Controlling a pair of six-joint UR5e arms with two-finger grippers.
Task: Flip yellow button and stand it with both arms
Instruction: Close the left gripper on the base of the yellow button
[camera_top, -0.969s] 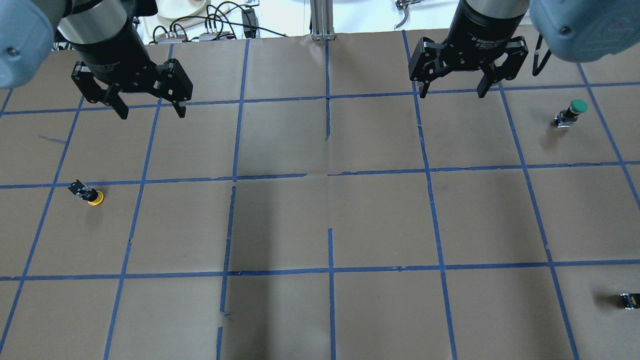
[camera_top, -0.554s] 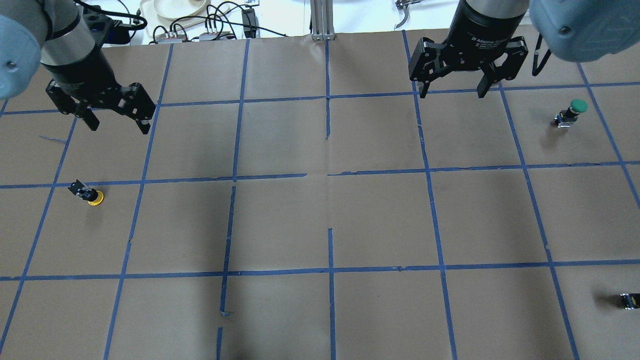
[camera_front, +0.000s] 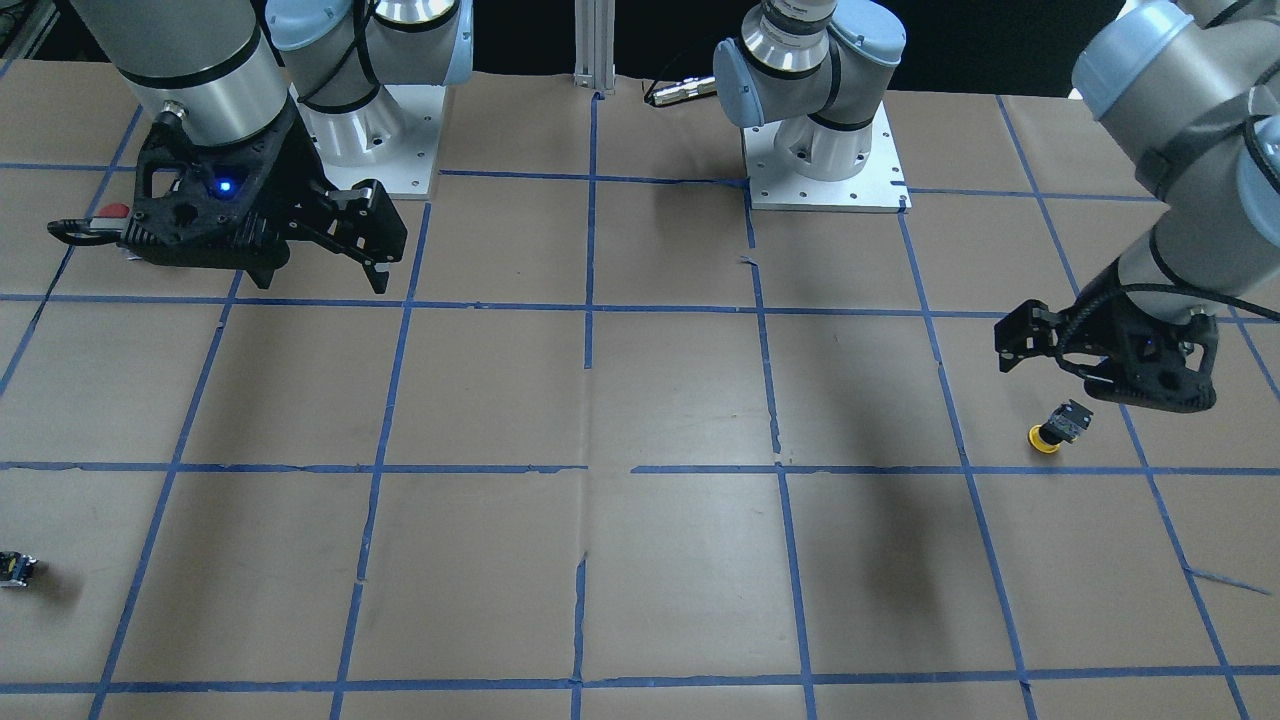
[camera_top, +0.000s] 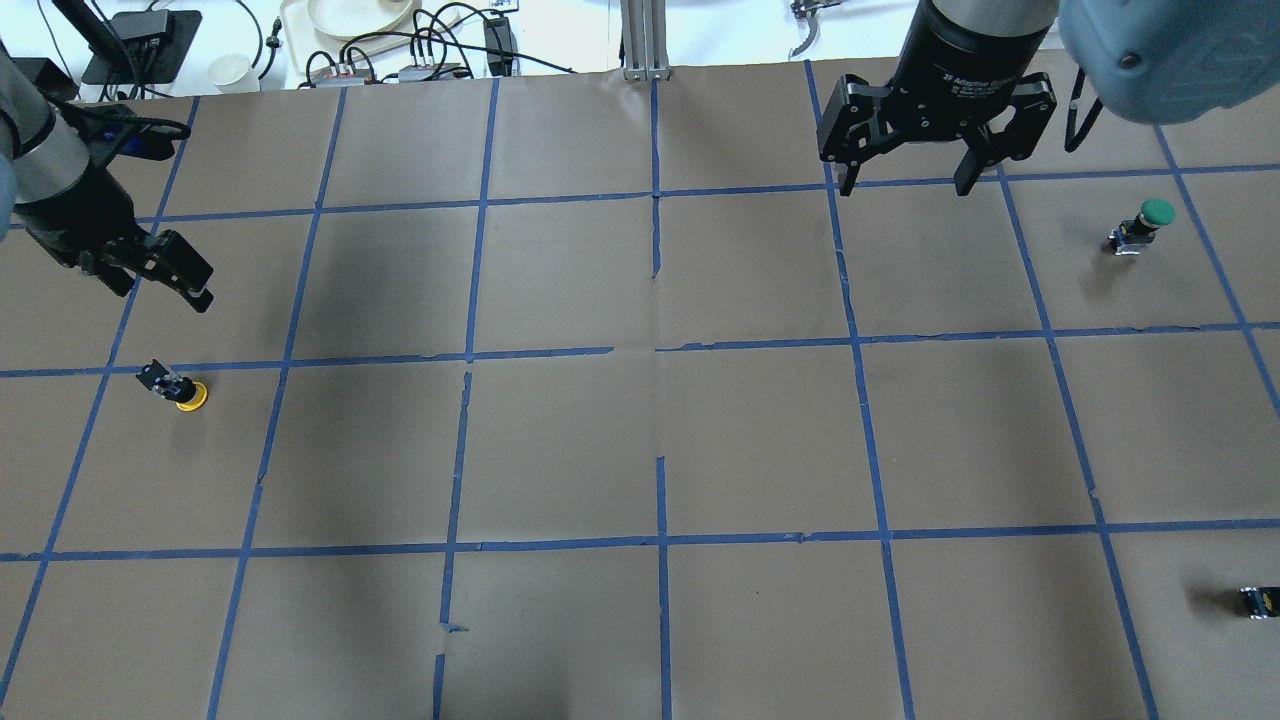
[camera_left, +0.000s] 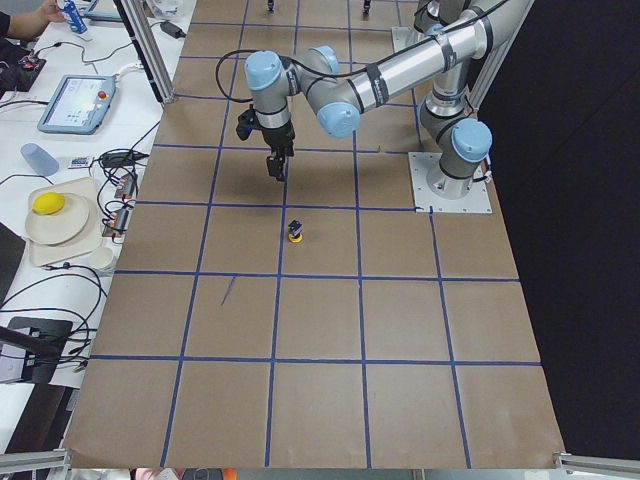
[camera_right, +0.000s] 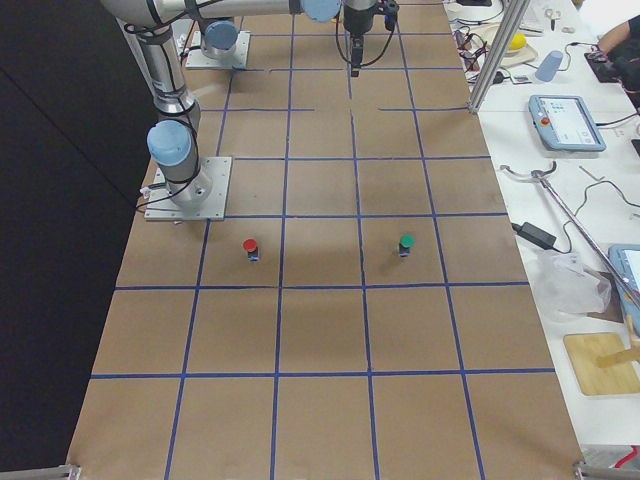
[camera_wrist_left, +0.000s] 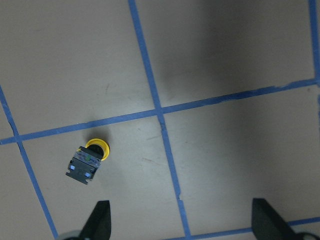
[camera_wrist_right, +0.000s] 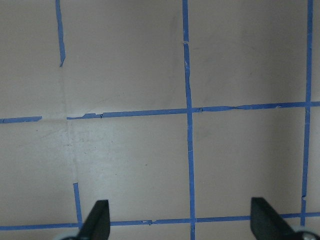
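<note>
The small yellow-capped push-button with a black-and-grey blocky body (camera_top: 178, 388) rests cap-down on the brown paper-covered table (camera_top: 760, 440), with its body tilted upward. It is in the part of the table on the robot's left, just inside a square of the blue tape grid (camera_top: 660, 540) and near one of its lines. In the left wrist view the body hides most of the cap, and only a yellow crescent shows at its edge (camera_wrist_left: 96, 146).

The left arm's black two-finger gripper (camera_top: 155, 280) hovers close by, clear of the button and not touching it. Its fingers (camera_wrist_left: 100, 220) are spread wide with nothing between them. From that wrist camera, the button sits off toward one fingertip rather than in the gap.

The right arm's black two-finger gripper (camera_top: 905, 183) hangs well apart on the other side of the table, its jaws also spread and empty over bare paper.

A green-capped button (camera_top: 1140, 228) stands upright beyond the right gripper. A red-capped button (camera_right: 250, 247) stands two squares over. Only part of it shows at the right edge of the top view
</note>
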